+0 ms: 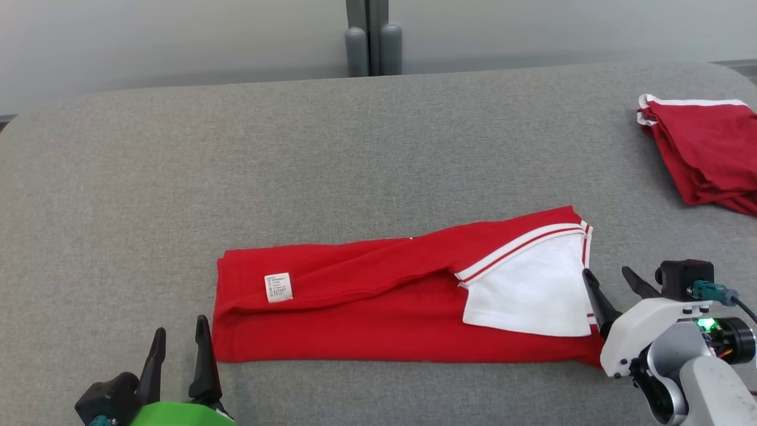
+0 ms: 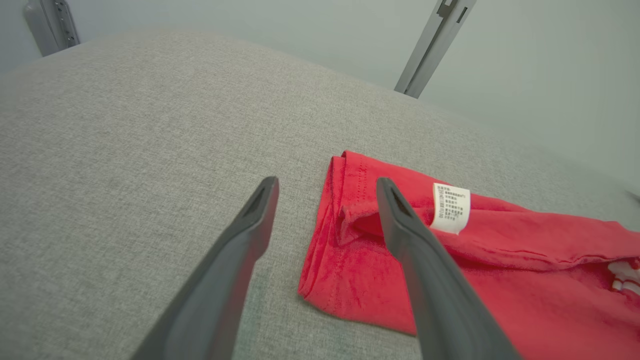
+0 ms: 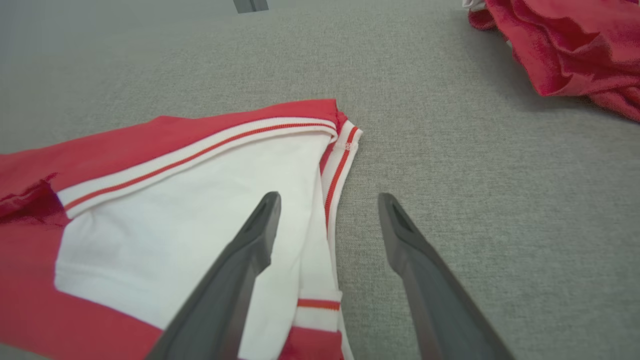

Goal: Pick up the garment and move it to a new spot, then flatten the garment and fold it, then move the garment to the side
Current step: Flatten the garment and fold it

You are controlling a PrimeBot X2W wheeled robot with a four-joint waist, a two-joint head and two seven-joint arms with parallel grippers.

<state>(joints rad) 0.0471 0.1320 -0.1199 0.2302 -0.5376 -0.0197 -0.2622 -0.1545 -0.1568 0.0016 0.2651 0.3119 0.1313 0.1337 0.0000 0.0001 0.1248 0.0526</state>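
Finding one: the garment [image 1: 378,307] lies on the grey fabric desk [image 1: 177,177], near the front edge and a little right of centre, folded into a long band. It is red, with a white sleeve [image 1: 526,290] and striped trim at its right end.

Finding two: I have both claws with fingers apart and nothing between them. The left claw [image 1: 181,325] stands just off the band's left end. The right claw [image 1: 605,271] stands at the right end, beside the sleeve.

What each view adds:
- The head view alone gives me the whole band, both claws at once, and a grey post [image 1: 372,38] beyond the far edge.
- The left wrist view shows the stacked layers at the left end and the print on the small white tag [image 2: 451,207] (too small to read). One finger crosses the red cloth there; I cannot tell whether it touches.
- The right wrist view shows the sleeve's red-striped cuff. One finger lies over white cloth, the other over bare desk.

A second red cloth heap [image 1: 704,154] sits at the far right, well apart from the band.
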